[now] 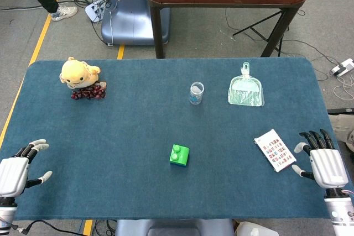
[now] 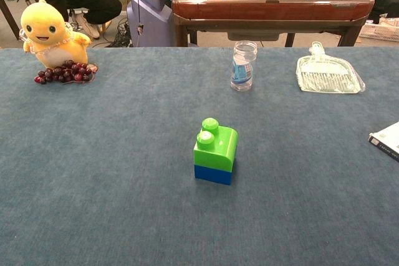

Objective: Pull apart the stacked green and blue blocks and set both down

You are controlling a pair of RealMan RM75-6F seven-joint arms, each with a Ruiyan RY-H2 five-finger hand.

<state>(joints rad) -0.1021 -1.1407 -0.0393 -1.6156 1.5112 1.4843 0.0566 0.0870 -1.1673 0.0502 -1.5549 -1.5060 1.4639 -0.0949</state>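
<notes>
Materials and finishes as seen:

- Teal table cover [image 2: 93, 185]: matt cloth, felt-like, finely napped.
- Green studded block [image 2: 216, 143] on blue block [image 2: 212, 174]: smooth moulded plastic, a soft sheen noted on the green.
- Yellow duck toy [image 2: 50, 33]: plush fabric, matt.
- Dark red grape bunch [image 2: 65, 73]: glossy beads.
- Small clear bottle [image 2: 242, 65]: transparent plastic, shiny.
- Pale green dustpan [image 2: 329, 73]: translucent ribbed plastic.
- White printed card [image 1: 275, 150]: paper, glossy.
- Left hand [image 1: 16, 171] and right hand [image 1: 325, 163]: pale hard shells, black fingers.
</notes>
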